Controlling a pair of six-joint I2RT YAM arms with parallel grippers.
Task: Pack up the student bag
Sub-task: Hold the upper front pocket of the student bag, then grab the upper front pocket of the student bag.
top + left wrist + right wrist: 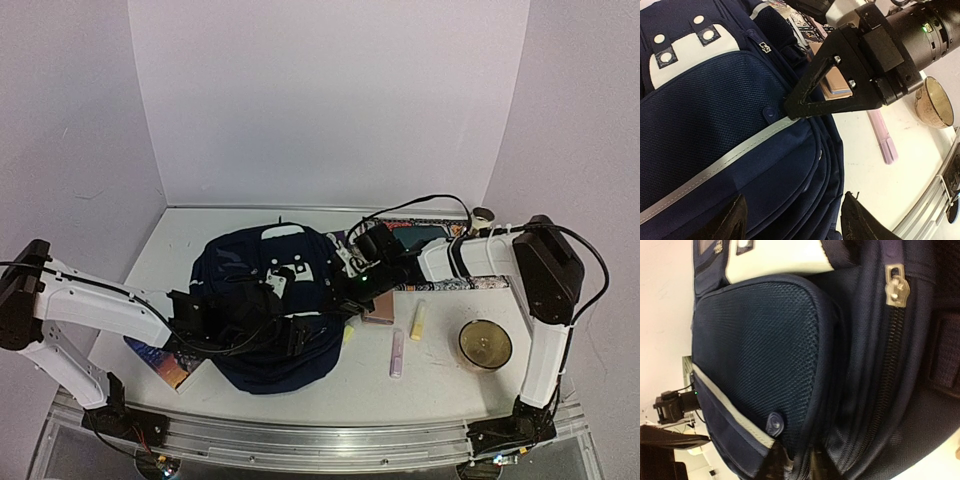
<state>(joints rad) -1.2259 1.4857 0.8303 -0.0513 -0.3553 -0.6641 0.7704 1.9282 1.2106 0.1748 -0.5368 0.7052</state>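
The student bag [262, 300] is a dark navy backpack with a white stripe and white patches, lying flat mid-table. It fills the left wrist view [715, 115] and the right wrist view [780, 340]. My right gripper [345, 302] is shut on the bag's front pocket edge by the white stripe; its closed tips show in the left wrist view [792, 107] and in its own view [797, 467]. My left gripper [295, 338] is open, its fingers [732, 222] straddling the bag's piped side seams without closing on them.
A brown notebook [380, 306] lies just right of the bag. A yellow highlighter [419, 320], a lilac pen [397, 353] and a bowl [485, 344] lie further right. A patterned mat [470, 283] lies behind them. A colourful book [165, 362] lies under my left arm.
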